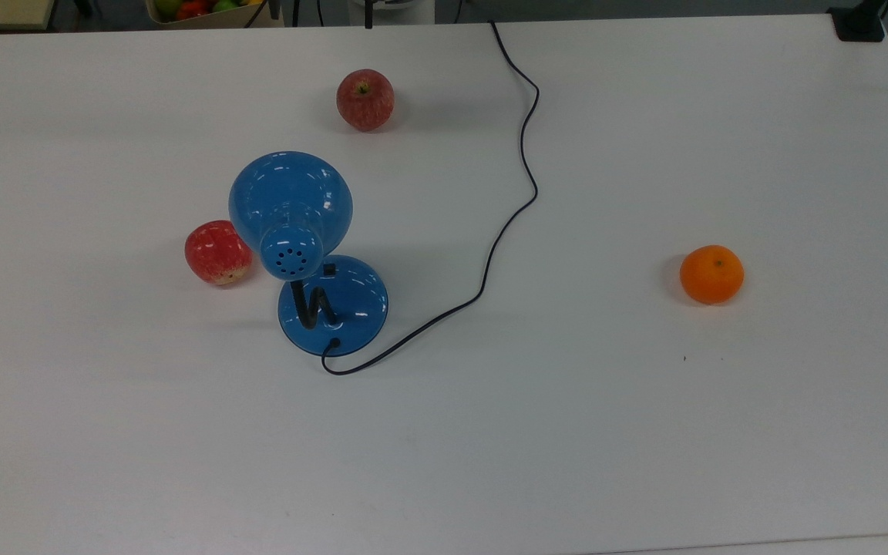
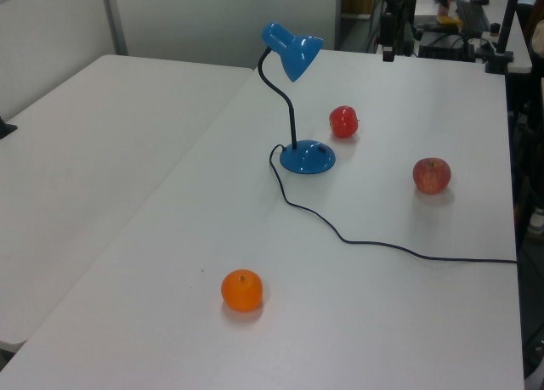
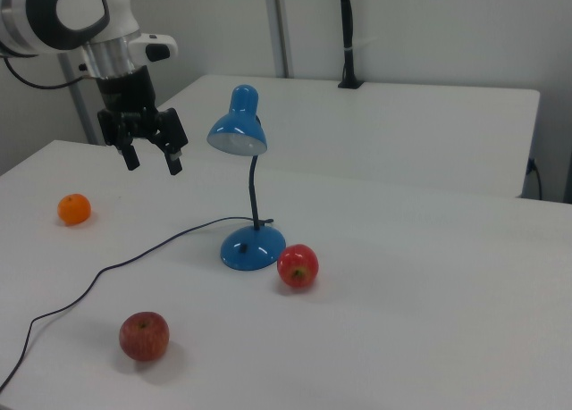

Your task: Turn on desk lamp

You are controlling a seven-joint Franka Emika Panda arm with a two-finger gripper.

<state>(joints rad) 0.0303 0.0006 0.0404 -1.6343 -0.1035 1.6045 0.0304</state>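
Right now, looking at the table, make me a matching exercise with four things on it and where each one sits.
Things:
1. desk lamp
2. orange
3. bright red apple
4. dull red apple

Places, in the top view:
A. alone, far toward the top view's right
B. close beside the lamp, on the top view's left
C. near the table's upper edge, above the lamp shade
D. left of centre, its black cord trailing to the upper edge

Pairs: 1-D, 2-A, 3-B, 4-C

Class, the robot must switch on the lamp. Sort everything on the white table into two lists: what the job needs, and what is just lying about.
Needed for the job:
- glossy blue desk lamp
- its small black switch on the round base
- open two-finger gripper

Just lying about:
- dull red apple
- bright red apple beside the lamp
- orange
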